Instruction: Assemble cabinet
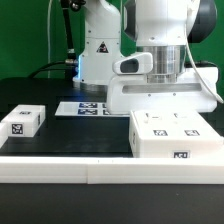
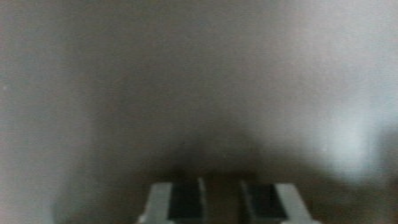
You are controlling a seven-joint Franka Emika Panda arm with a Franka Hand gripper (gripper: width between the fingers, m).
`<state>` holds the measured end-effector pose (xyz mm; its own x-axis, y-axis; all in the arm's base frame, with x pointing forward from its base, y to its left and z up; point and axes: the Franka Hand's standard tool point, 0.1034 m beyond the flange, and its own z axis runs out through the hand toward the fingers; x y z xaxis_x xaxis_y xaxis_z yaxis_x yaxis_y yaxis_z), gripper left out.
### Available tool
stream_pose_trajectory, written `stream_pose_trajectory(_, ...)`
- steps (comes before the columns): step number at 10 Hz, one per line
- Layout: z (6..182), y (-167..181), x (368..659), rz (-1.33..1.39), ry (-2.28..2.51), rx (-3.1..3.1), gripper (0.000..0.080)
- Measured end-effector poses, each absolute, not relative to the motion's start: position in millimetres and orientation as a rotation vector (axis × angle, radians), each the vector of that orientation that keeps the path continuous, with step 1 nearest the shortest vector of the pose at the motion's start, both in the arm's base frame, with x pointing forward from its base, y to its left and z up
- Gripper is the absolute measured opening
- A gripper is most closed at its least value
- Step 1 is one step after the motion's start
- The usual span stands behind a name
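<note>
The cabinet [image 1: 175, 135] lies on the black table [image 1: 70, 135] at the exterior view's right, tagged panels facing up. The arm [image 1: 160, 40] hangs just behind it, its fingertips hidden by the cabinet's top edge. The wrist view is a grey blur: the gripper [image 2: 222, 203] shows only as pale fingers [image 2: 166, 200] cut off by the frame, with only a narrow gap between them. A small tagged block [image 1: 22, 120] sits well apart at the left, with the marker board [image 1: 88, 108] farther back.

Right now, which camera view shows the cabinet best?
The exterior view. There the cabinet is sharp and almost whole, with both its top and its front face visible below the arm. The wrist view is only a grey blur, and I cannot tell whether any of it is the cabinet.
</note>
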<state>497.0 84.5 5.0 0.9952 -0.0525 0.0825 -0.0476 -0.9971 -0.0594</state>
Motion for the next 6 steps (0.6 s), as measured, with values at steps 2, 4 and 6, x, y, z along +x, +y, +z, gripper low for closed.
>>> stream_pose_trajectory(2, 4.9, 84, 497, -0.130, 0.077, -3.081, 0.0012)
stream_pose_trajectory(4, 4.9, 84, 497, -0.129, 0.077, -3.081, 0.0004)
stream_pose_trajectory(6, 16.2, 86, 497, -0.104, 0.075, -3.078, 0.0002)
